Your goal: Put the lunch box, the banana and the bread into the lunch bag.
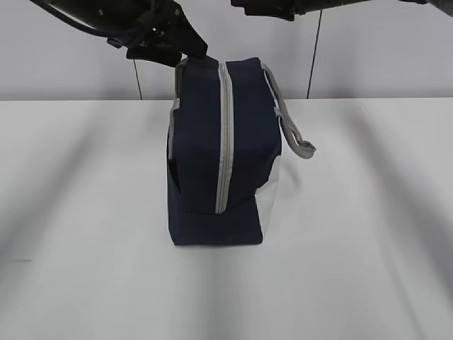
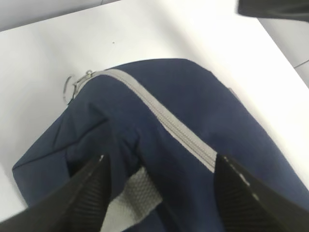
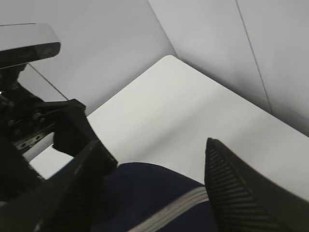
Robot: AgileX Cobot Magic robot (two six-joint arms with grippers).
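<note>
Boxy navy fabric lunch bag (image 1: 219, 152) stands zipped on a white table (image 1: 368, 234).
Grey ribbed zipper (image 2: 164, 121), webbing handle (image 1: 290, 127); left gripper (image 2: 161, 193) and right gripper (image 3: 154, 188) both spread, empty.

Exterior view slanting down, frontal; both wrist views close above the shared lunch bag (image 1: 223, 152) top.

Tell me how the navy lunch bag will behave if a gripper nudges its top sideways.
The lunch bag stands tall on a narrow end, so it would probably tip rather than slide. Its fabric dents near the handle in the left wrist view, so it likely gives before moving. The zipper looks closed, which may help it hold shape.
</note>
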